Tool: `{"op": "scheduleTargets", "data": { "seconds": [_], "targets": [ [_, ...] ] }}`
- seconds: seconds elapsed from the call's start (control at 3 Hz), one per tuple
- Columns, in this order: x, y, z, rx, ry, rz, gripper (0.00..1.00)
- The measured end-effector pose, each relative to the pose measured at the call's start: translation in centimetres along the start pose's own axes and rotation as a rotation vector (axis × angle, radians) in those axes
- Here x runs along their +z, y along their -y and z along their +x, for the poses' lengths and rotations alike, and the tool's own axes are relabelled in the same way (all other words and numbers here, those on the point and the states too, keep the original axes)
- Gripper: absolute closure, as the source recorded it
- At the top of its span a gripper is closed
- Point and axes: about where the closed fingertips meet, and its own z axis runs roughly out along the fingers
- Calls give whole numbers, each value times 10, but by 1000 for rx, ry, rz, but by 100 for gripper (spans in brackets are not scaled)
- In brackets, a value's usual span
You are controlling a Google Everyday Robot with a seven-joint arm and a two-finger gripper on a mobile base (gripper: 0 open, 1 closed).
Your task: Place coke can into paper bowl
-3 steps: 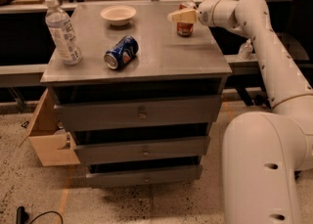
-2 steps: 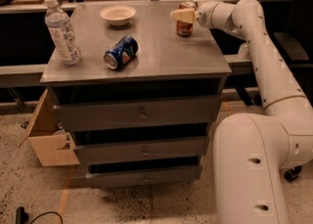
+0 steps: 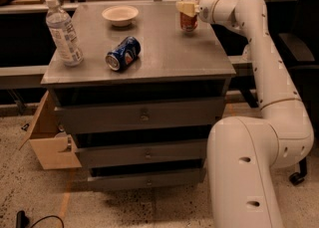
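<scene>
The coke can (image 3: 189,22) is red-orange with white markings and stands upright at the far right of the grey cabinet top (image 3: 164,55). My gripper (image 3: 186,7) comes in from the right and is closing on the can's top, with its cream fingers (image 3: 183,7) around it. The can's base is at or just above the surface; I cannot tell which. The paper bowl (image 3: 120,15), cream-white and shallow, sits at the far middle of the top, well to the left of the can. It holds nothing.
A blue Pepsi can (image 3: 122,53) lies on its side near the middle of the top. A clear water bottle (image 3: 63,32) stands at the left edge. The cabinet has drawers below; a cardboard box (image 3: 50,140) sits on the floor at its left.
The can and the gripper sit slightly higher in view than a second ago, and the arm's pose has shifted. The bowl, Pepsi can and bottle have not moved.
</scene>
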Motion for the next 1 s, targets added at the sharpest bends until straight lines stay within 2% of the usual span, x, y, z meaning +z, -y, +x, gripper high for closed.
{"op": "scheduleTargets", "data": {
  "seconds": [0.33,0.67,1.0],
  "targets": [
    [-1,-37,-58,-110,72,-77,92],
    [11,-69,-91,-148,110,-122,100],
    [35,-87,-95,-135,93,-125,100]
  ]
}}
